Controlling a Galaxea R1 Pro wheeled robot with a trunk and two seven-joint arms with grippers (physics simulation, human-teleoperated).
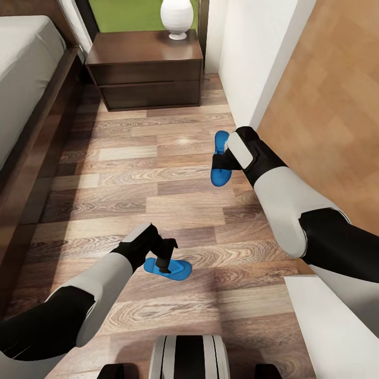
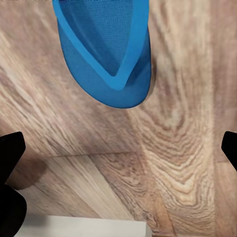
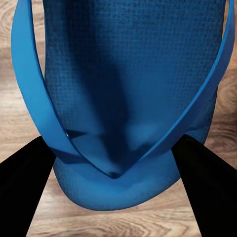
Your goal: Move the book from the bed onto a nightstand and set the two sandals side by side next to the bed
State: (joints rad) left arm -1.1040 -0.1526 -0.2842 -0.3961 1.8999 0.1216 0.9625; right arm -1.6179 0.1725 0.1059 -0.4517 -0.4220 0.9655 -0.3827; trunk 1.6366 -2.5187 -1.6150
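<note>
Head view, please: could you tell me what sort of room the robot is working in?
Most likely a bedroom: a dark-framed bed with an off-white mattress stands beside a low dark-brown wooden nightstand bearing a white vase-shaped lamp base, all on a brown wood-plank floor.

Both arms reached forward and down; the left gripper (image 1: 166, 261) stood open-fingered, and the right gripper (image 1: 223, 154) held a blue flip-flop.

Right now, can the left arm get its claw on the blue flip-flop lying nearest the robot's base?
Probably yes. The left claw hangs right over that blue flip-flop on the wood-plank floor, fingers spread wide in the left wrist view, with nothing between them.
</note>
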